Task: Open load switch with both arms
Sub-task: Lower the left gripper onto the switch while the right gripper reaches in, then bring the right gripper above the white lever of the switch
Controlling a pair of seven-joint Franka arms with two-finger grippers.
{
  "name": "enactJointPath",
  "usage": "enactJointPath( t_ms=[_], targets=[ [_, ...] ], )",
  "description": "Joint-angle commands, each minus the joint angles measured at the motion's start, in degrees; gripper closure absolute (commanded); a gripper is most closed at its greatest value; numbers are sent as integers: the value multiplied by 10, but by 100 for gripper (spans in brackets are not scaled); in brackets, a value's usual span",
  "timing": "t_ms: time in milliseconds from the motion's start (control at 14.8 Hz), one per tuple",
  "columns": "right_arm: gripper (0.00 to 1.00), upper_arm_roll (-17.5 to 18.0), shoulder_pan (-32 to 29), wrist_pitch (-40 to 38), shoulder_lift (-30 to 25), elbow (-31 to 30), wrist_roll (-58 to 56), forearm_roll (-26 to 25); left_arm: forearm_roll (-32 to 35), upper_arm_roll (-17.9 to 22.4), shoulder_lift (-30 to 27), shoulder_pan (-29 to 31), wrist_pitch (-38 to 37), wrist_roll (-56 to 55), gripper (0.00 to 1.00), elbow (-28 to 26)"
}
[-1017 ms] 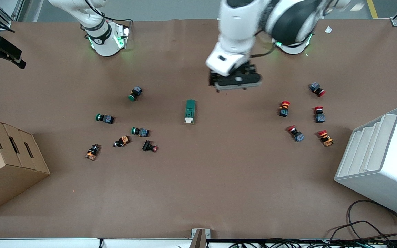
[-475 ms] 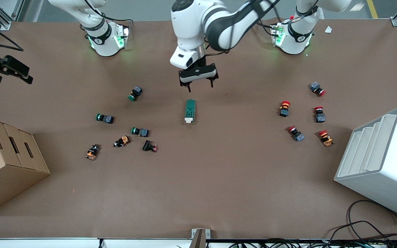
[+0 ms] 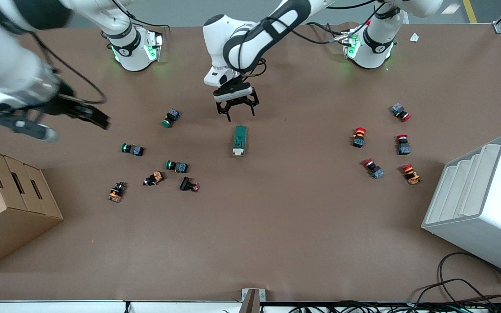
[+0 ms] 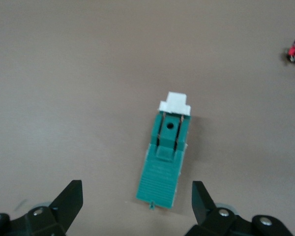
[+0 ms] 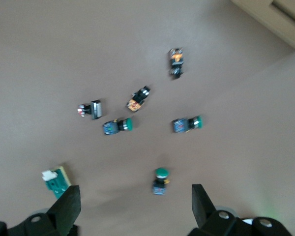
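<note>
The load switch (image 3: pixel 240 140) lies flat mid-table, a dark-green block with its white lever end toward the front camera. In the left wrist view the load switch (image 4: pixel 167 157) shows whole. My left gripper (image 3: pixel 241 115) (image 4: pixel 136 191) hangs open over the table at the switch's green end, apart from it, with nothing held. My right gripper (image 3: pixel 89 115) (image 5: pixel 135 192) is up in the air and open over the right arm's end of the table, holding nothing. From the right wrist, the load switch (image 5: pixel 55 179) sits at the frame's edge.
Green-capped push buttons (image 3: pixel 170 118) (image 3: pixel 132 149) (image 3: pixel 176 166) and darker ones lie toward the right arm's end. Red-capped buttons (image 3: pixel 358 137) lie toward the left arm's end. A cardboard box (image 3: pixel 7 204) and a white rack (image 3: pixel 481 200) stand at the table's ends.
My left gripper has swung toward the right arm's end and come down over the switch's green end. My right arm has swept in from the table's edge toward the middle.
</note>
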Motion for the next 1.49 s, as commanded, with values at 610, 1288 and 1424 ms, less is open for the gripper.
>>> enactJointPath(
  t_ms=[610,1288,1424],
  targets=[
    [0,-6,102,84,151,2,281,103,396,1,63,-16,13,-250,1,-83],
    [0,-6,177,185,234,4,423,98,514,23,135,-46,-73,-309,1,-57],
    [0,-7,194,187,256,4,458,96,514,24,137,-47,-78,-310,1,-58]
  ],
)
